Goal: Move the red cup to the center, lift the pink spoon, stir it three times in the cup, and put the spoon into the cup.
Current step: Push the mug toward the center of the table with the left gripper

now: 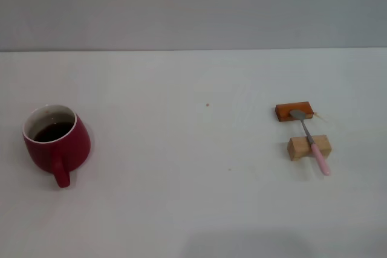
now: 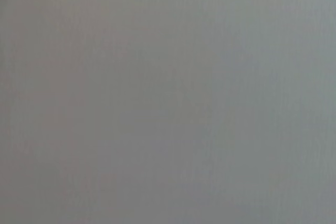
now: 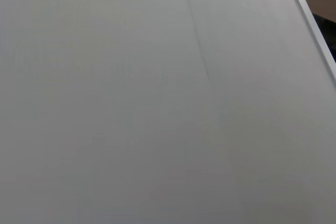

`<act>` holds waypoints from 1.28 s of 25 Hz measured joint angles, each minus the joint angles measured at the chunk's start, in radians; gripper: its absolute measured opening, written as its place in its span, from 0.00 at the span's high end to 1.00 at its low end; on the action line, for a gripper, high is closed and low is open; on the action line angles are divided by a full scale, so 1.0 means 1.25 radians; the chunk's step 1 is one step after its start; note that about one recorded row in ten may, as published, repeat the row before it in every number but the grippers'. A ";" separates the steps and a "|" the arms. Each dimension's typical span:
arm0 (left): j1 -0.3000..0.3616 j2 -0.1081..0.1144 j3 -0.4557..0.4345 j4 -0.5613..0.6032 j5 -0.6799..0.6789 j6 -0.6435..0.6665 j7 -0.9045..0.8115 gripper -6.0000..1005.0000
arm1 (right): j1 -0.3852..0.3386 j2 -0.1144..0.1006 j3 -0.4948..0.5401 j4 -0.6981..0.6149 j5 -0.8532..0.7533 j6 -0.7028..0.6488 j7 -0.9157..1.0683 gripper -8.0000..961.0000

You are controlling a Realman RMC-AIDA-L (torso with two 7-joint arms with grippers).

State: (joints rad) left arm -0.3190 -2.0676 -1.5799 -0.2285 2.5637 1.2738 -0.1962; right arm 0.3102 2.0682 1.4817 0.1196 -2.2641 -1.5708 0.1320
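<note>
Neither gripper appears in any view in front of you, so you cannot tell how far either one is open or whether it holds anything; both wrist views show only a plain grey surface, and the right wrist view adds a pale edge across one corner. In the head view you look down on a white table (image 1: pixel 181 209) with no arm over it. Nearest you, on the robot's left, the red cup (image 1: pixel 57 143) stands upright, a squat dark-red mug wider at its base, white inside, with dark liquid in it and its loop handle turned toward you. Well apart from it, on the robot's right, the pink spoon (image 1: pixel 311 140) lies across two small blocks. Its pale pink handle rests on the light wooden block (image 1: pixel 309 147), with the handle's end reaching past that block toward you. Its grey metal bowl rests on the orange-brown block (image 1: pixel 294 112), which sits just beyond the first, the two blocks slightly apart. Between cup and spoon the table carries two tiny specks. Beyond the table's far edge stands a plain grey wall (image 1: pixel 193 4).
</note>
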 joint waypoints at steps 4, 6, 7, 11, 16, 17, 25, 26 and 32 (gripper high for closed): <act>-0.001 0.000 0.000 0.001 0.001 -0.003 0.000 0.41 | 0.002 -0.001 0.000 0.000 0.000 0.000 0.000 0.31; -0.002 0.000 0.000 0.003 0.002 -0.003 0.000 0.43 | 0.004 -0.001 0.000 0.000 0.000 0.000 0.000 0.30; -0.002 0.000 0.000 0.005 0.002 -0.003 0.000 0.43 | 0.004 -0.001 0.000 0.000 0.000 0.000 0.000 0.30; -0.003 0.000 0.001 0.006 0.002 -0.004 0.000 0.46 | 0.005 -0.001 0.000 0.000 0.000 0.001 0.000 0.30; -0.002 0.000 0.020 0.031 0.004 -0.007 0.000 0.50 | 0.006 -0.002 0.000 0.000 0.000 0.001 0.000 0.31; -0.003 0.000 0.023 0.038 0.005 -0.008 0.000 0.51 | 0.007 -0.003 0.000 0.000 0.000 0.001 0.000 0.31; 0.010 -0.002 0.059 0.087 0.005 -0.042 0.066 0.63 | 0.013 -0.006 0.000 0.000 0.000 0.000 0.000 0.30; 0.010 -0.002 0.059 0.087 0.005 -0.042 0.066 0.71 | 0.013 -0.006 0.000 0.000 0.000 0.000 0.000 0.30; 0.013 0.001 0.128 0.100 0.005 -0.089 0.216 0.89 | 0.013 -0.008 0.000 0.000 0.000 -0.001 0.000 0.30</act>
State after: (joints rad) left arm -0.3032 -2.0663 -1.4202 -0.1033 2.5696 1.1621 0.0733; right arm 0.3268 2.0586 1.4818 0.1196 -2.2641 -1.5723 0.1315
